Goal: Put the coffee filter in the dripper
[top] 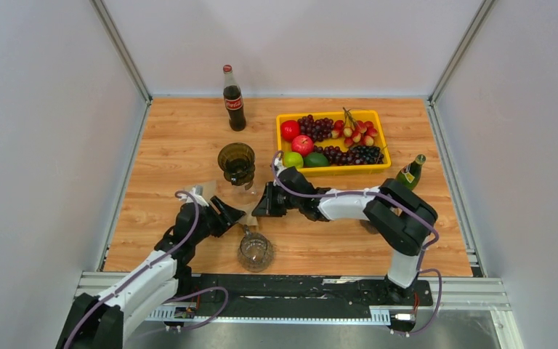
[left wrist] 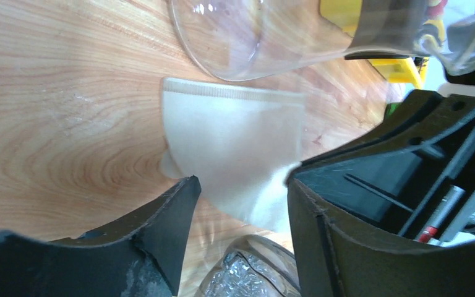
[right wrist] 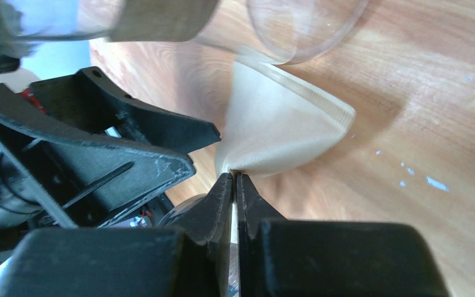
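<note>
Right pincer (right wrist: 235, 179) pinches the coffee filter (right wrist: 278, 124) at its narrow end, low over the tabletop (top: 334, 240), just beside the dripper (top: 237, 163). Left pincer (left wrist: 241, 182) wide, straddling it. We'd grip firm, lift, then spread the cone open before lowering.

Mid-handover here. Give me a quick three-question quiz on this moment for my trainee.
1. True or false: the right gripper is shut on the coffee filter.
2. In the top view, relative to the yellow tray, the cola bottle stands: A inside it; B to its left; C to its right.
3. Fill in: the left gripper has its jaws ____.

Key: 1 true; 2 B; 3 open.
</note>
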